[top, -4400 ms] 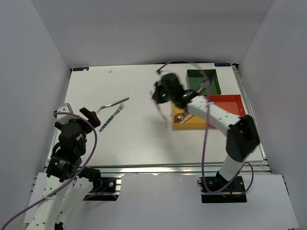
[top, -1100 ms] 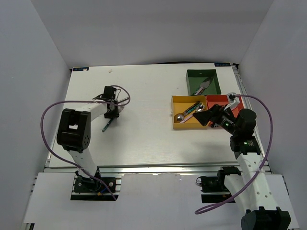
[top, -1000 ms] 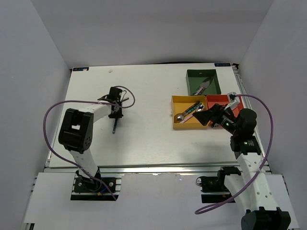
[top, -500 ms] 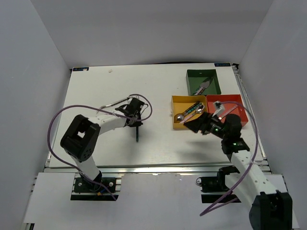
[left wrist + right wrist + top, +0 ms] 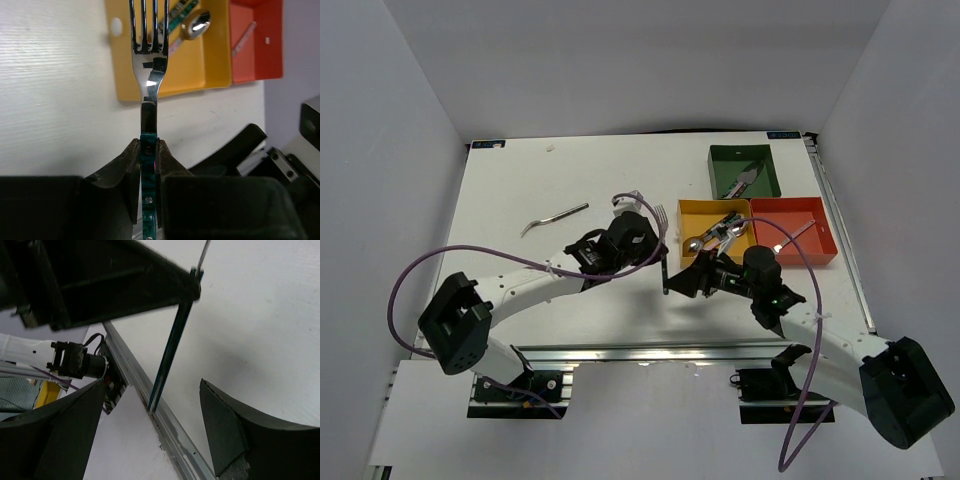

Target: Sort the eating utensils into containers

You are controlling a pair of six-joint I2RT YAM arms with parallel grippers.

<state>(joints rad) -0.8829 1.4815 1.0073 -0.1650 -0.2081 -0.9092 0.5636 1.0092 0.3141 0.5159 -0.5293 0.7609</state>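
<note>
My left gripper [image 5: 661, 256] [image 5: 148, 150] is shut on the teal handle of a fork [image 5: 662, 225] [image 5: 148, 75], held above the table with its tines pointing at the yellow tray [image 5: 703, 213] [image 5: 190, 75]. My right gripper [image 5: 688, 283] [image 5: 150, 410] is open, and the lower end of the fork's handle [image 5: 172, 355] stands between its fingers without touching them. Spoons [image 5: 718, 237] [image 5: 196, 24] lie in the yellow tray. A knife [image 5: 740, 180] lies in the green tray [image 5: 720, 165]. The red tray [image 5: 800, 225] [image 5: 260, 50] sits right of the yellow one.
A silver utensil with a silver handle [image 5: 555, 216] lies on the table at the left. The table's metal front rail [image 5: 165, 425] runs close under the right gripper. Both arms meet near the table's middle, just left of the trays.
The left arm has carried the fork rightward from the table's left side to beside the yellow tray. The right arm has swung left and down toward the fork's handle.
</note>
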